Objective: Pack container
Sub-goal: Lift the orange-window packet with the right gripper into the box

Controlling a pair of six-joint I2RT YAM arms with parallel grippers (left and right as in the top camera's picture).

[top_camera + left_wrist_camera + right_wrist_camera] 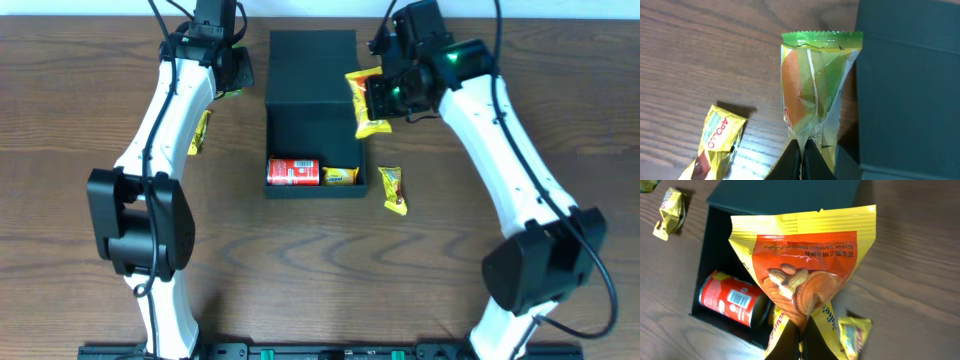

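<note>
You're partway through the loading: the container (300,120) stands open in the middle of the worktop (300,270), between the two arms. Its flap lid (312,60) is laid back on the far side, and a red can (293,172) and a small yellow bar (341,176) lie along its near wall. Your right gripper (802,327) is clamped on one end of a yellow-and-orange biscuit packet (805,260), which hangs at the container's right rim, partly over the cavity and partly outside it. Your left gripper (802,147) is pinched on a green packet (815,85) just beside the container's left wall, over the worktop rather than inside. The step in hand looks like dropping in the right-hand packet. To do that, carry it inward over the bare far half of the cavity, lower it below the rim, and only then let go. The bag is wide and floppy, so a corner could catch on the wall. Hold the left arm back until the right one is out, then bring the green packet over the left wall. An Apollo wafer (720,145) to the container's left and a yellow wrapper (393,190) to its right lie loose on the worktop for later
</note>
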